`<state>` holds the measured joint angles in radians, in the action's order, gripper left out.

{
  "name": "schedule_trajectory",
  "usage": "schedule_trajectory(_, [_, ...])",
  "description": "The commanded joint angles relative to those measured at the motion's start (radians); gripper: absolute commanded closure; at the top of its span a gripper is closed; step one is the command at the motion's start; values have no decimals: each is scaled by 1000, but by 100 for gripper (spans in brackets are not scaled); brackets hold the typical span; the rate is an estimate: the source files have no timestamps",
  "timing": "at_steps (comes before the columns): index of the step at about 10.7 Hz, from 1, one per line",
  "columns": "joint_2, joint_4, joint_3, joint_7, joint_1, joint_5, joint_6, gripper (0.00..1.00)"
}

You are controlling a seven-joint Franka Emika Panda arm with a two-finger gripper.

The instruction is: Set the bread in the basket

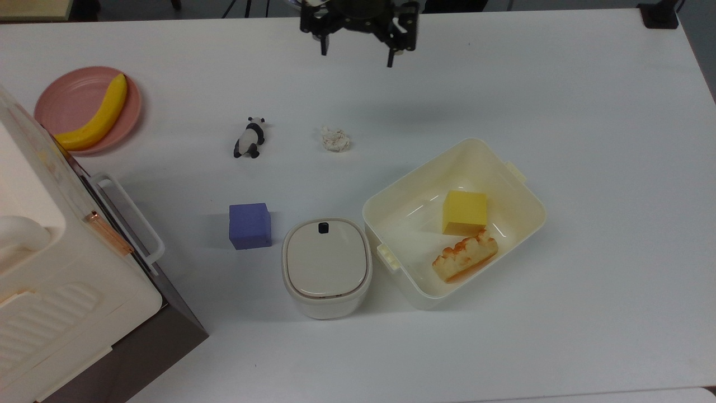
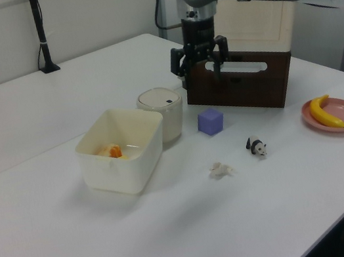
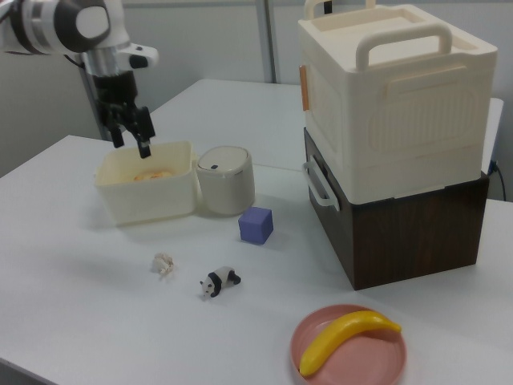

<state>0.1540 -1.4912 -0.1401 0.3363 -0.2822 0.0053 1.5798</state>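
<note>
Even, bright overhead lighting; white table (image 1: pixel 587 112) near overexposure in the top view. Soft, diffuse shadows beside the basket (image 1: pixel 523 235) and lidded bin (image 1: pixel 326 267). Left and right views slightly soft, muted. No motion blur.

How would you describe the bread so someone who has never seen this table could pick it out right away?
Find the large cream-white plastic tub beside the smaller lidded cream bin. Two things lie inside: a plain yellow cube and, just beside it, the small elongated toy bread loaf. The bread is the one with a pale body and a bumpy orange-brown glazed top.
</note>
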Motion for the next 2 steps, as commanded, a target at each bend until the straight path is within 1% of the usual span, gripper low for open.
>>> schedule_trajectory(1, [-19,-35,-4,-34,49,-5,9,0])
schedule_trajectory(2, [-17,-34,-6,-36,58,-5,12,0])
